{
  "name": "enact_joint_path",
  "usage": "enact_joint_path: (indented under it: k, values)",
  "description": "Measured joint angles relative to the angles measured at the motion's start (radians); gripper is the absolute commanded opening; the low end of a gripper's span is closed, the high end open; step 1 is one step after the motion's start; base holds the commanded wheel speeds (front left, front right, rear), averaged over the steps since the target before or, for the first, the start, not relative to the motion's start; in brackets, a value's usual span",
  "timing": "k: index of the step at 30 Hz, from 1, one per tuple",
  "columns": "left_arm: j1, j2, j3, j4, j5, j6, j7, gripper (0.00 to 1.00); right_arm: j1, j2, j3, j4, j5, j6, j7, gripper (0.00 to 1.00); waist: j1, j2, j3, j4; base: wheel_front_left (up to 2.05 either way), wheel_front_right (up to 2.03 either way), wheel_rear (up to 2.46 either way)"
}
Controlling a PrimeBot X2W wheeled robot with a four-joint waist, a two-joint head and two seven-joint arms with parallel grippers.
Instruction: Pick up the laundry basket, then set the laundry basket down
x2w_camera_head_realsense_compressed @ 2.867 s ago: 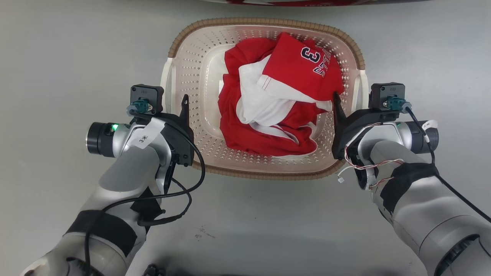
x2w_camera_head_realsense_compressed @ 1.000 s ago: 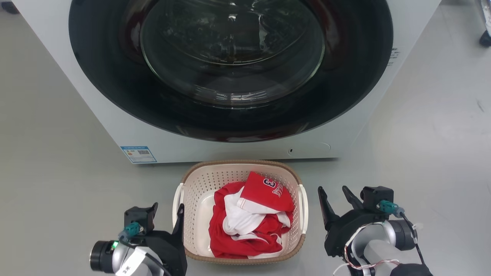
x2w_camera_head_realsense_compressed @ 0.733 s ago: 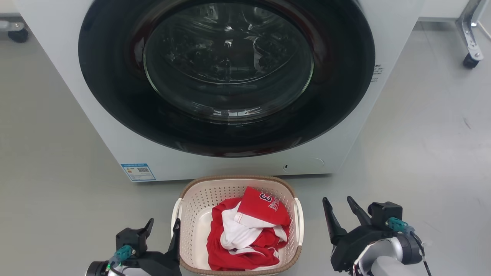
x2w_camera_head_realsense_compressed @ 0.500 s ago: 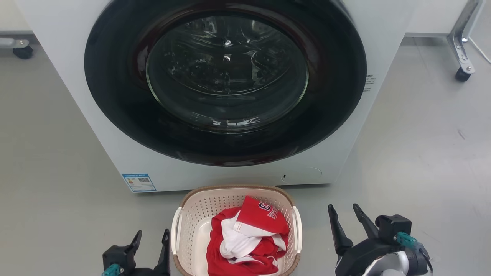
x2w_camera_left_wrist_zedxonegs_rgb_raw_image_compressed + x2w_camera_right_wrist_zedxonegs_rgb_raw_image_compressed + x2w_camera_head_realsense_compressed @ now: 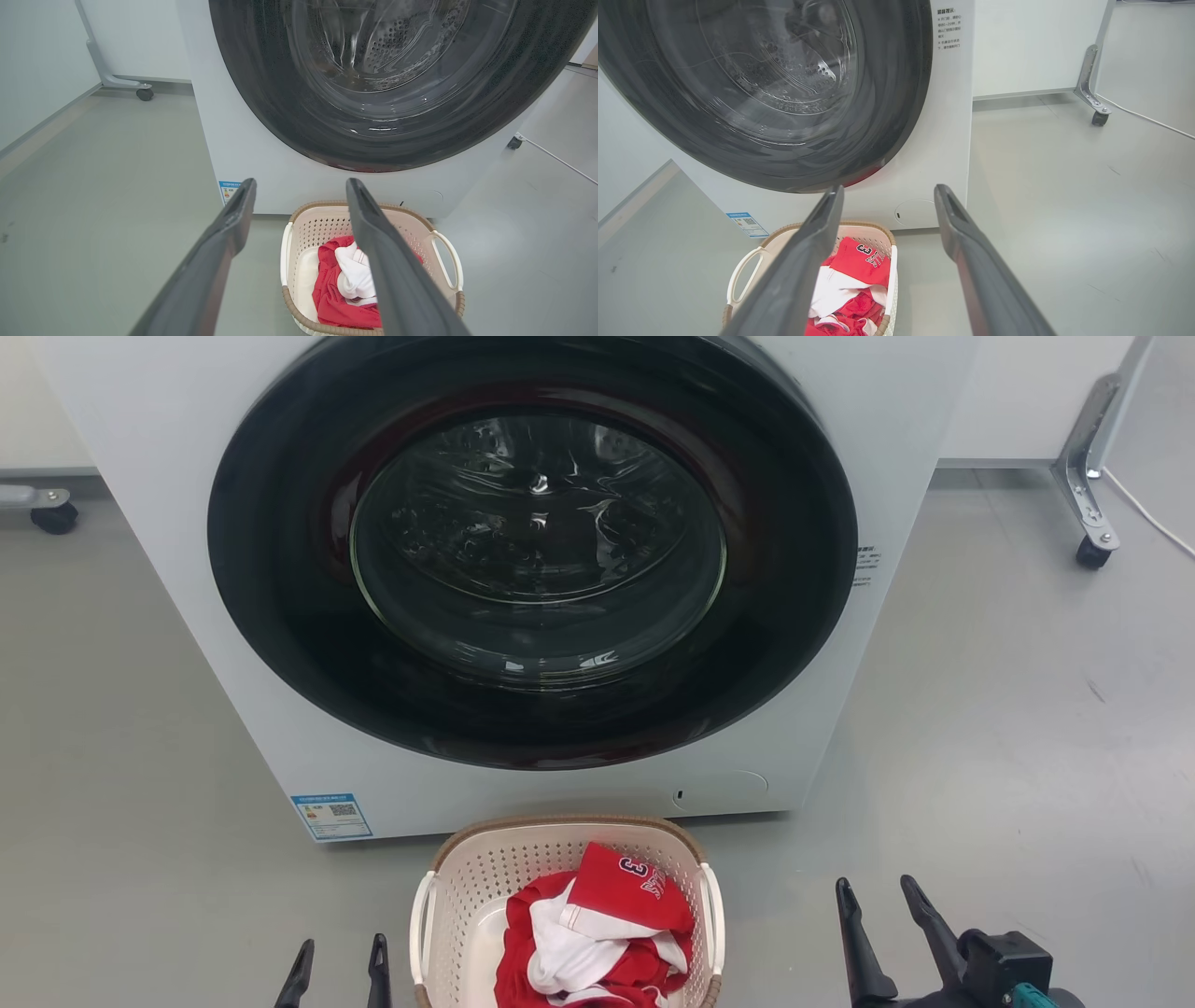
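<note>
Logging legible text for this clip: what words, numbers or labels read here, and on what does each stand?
"3": on the red jersey in the laundry basket.
Dark letters beside the 3: too blurred to read.
Blue sticker with a QR code, low on the washer front: too small to read.
Printed lines on the washer front, right of the door: too small to read.

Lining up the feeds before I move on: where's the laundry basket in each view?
Head view: laundry basket at bottom centre, cut by the edge.
Left wrist view: basket lower right of centre.
Right wrist view: basket at bottom left.
Shared landmark: the blue label, up-left of the basket in each.
</note>
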Motion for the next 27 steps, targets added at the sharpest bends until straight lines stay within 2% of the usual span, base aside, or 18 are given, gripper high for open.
enact_joint_path:
  k: [9,27]
  values:
    - [0.090,-0.028,0.069,-0.128,0.090,0.000,0.000,1.00,0.084,0.026,-0.074,-0.110,-0.087,0.000,0.000,1.00,0.0001,0.0002,-0.011,-0.009,0.00,0.00,0.00]
    - [0.157,-0.052,0.090,-0.274,0.159,0.000,0.000,1.00,0.162,0.053,-0.122,-0.217,-0.187,0.000,0.000,1.00,0.0001,0.0001,-0.026,-0.018,0.00,0.00,0.00]
